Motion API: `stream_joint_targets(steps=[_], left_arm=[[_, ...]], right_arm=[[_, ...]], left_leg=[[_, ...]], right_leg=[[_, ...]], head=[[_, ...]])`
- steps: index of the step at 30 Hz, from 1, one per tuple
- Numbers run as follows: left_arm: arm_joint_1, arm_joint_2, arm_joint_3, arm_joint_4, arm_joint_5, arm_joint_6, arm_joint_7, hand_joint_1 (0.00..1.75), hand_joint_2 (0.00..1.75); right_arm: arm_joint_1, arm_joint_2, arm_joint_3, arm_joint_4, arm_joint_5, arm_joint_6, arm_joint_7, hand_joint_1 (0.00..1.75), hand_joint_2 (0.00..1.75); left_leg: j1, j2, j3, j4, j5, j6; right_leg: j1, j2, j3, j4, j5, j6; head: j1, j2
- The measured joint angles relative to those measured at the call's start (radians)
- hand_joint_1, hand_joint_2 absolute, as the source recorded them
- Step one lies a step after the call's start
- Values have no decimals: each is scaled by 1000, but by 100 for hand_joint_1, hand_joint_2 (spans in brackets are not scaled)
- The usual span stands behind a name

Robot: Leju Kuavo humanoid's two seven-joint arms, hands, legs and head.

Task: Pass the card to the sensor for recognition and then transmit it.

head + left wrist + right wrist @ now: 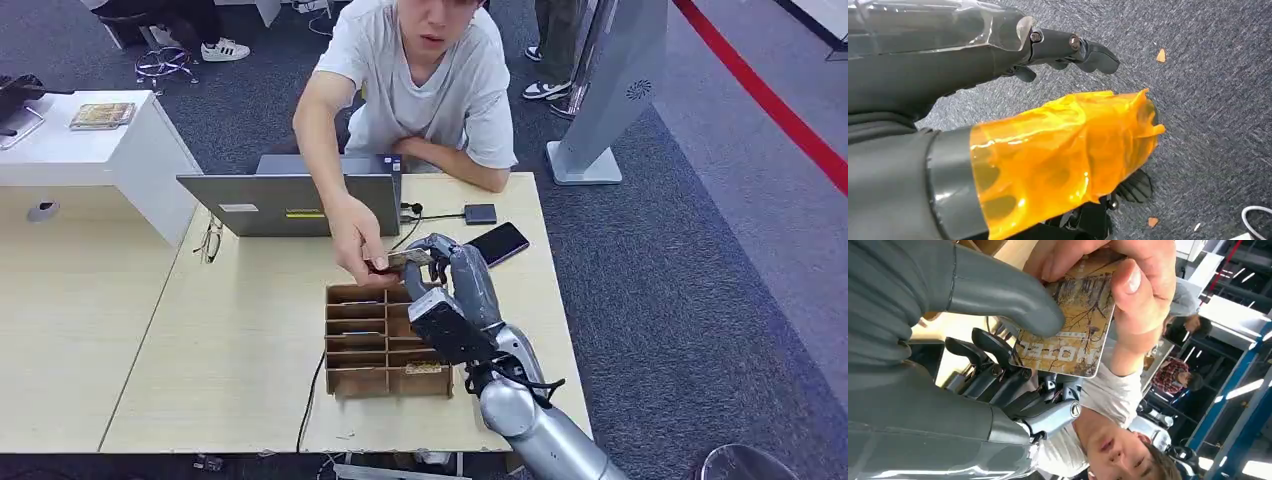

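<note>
**Right hand and person's hand both on the card above the organizer**

Right hand was raised over the wooden table, its thumb pressed on the face of the card and dark fingers behind it, so the card was pinched between them. A person's hand gripped the same card from the opposite side, thumb and fingers on its far edge. In the head view the card sat with its end between the robot's thumb and fingers, level with the person's hand, over the far edge of the cardboard organizer. The organizer lay directly under the right hand. Beyond the hand stood a grey laptop; a black phone lay just beside the hand to its right, and a small dark sensor pad past the phone, cabled toward the laptop.

Left hand hung over grey carpet, its thumb wrapped in orange film, dark fingers spread apart from it, holding nothing.
</note>
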Motion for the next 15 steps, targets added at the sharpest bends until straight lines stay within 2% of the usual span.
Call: stream_joint_targets(steps=[6,7,8,9,10,15], left_arm=[[0,0,0,0,0,0,0,0,0],[0,0,0,0,0,0,0,0,0],[0,0,0,0,0,0,0,0,0],[0,0,0,0,0,0,0,0,0],[0,0,0,0,0,-1,0,0,0],[0,0,-1,0,0,-1,1,0,0]], right_arm=[[0,0,2,0,0,1,2,175,175],[0,0,2,0,0,1,2,35,175],[0,0,2,0,0,3,2,0,175],[0,0,2,0,2,7,3,0,175],[0,0,3,0,3,11,3,0,0],[-1,0,5,0,22,23,13,0,0]], left_leg=[[0,0,0,0,0,0],[0,0,0,0,0,0],[0,0,0,0,0,0],[0,0,0,0,0,0],[0,0,0,0,0,0],[0,0,0,0,0,0]], right_leg=[[0,0,0,0,0,0],[0,0,0,0,0,0],[0,0,0,0,0,0],[0,0,0,0,0,0],[0,0,0,0,0,0],[0,0,0,0,0,0]], head=[[0,0],[0,0],[0,0],[0,0],[0,0],[0,0]])
